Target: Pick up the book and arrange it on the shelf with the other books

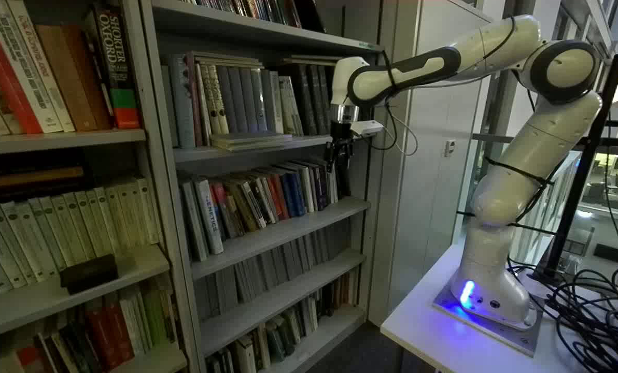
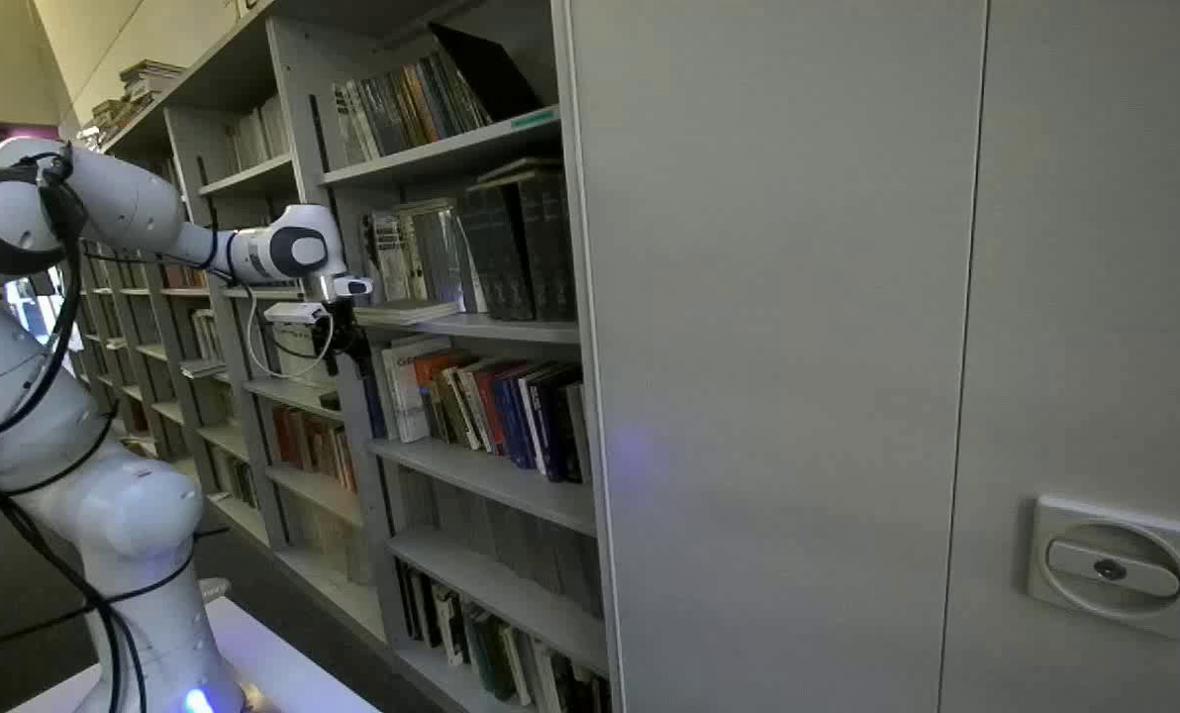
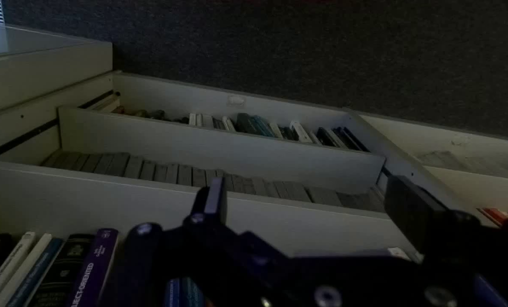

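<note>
The shelf [image 1: 283, 235], a tall grey metal bookcase, takes up the middle of an exterior view, and the other books [image 1: 244, 98] stand upright in rows on its tiers, with pale grey, white and dark spines. On one tier, a few pale flat books [image 1: 252, 141] lie in a low stack in front of upright ones, seen in both exterior views. Which book the task means, I cannot tell. The gripper [image 3: 311, 204] is spread wide: in the wrist view its two fingers [image 3: 414, 213] stand well apart, one left and one right, with lower tiers showing between them. In an exterior view it hangs from the white arm [image 1: 539, 137], pointing down in front of the shelf, towards the right end of the tiers. The arm's base, with a blue light [image 1: 467, 292] glowing on it, stands on a white table [image 1: 418, 321] at the near right, and a tangle of black cables [image 1: 589, 311] lies farther right. On the tier below the flat stack, a row of mixed spines [image 1: 267, 197] runs from left to right, red and blue among them; a purple book [image 3: 93, 268] shows at the near left of the wrist view. At the left stands another bookcase [image 1: 65, 142] with red and cream volumes [image 1: 9, 77]. In an exterior view a plain grey panel [image 2: 778, 297] with a latch [image 2: 1110, 574] fills the right.
</note>
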Controlling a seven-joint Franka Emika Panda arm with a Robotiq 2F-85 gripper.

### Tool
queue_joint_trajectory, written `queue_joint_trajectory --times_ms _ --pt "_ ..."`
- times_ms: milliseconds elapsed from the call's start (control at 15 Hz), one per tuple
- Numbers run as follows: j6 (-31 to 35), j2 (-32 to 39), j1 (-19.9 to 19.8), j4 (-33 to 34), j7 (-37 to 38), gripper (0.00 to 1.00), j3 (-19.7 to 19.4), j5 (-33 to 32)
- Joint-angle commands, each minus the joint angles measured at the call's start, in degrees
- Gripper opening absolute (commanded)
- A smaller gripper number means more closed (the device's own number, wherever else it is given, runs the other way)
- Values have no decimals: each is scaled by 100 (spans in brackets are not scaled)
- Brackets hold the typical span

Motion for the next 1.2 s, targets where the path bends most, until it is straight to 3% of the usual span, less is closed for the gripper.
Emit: queue_joint_trajectory --times_ms 0,400,533,733,1133 --pt "-16 12 41 16 16 100 -31 -17" --pt "-17 12 41 17 16 100 -30 -17" --pt "282 -143 -42 -115 25 100 189 -836" --pt "-54 -214 48 -33 -68 100 372 -1615" --pt "30 -625 441 21 -205 100 884 -2627"
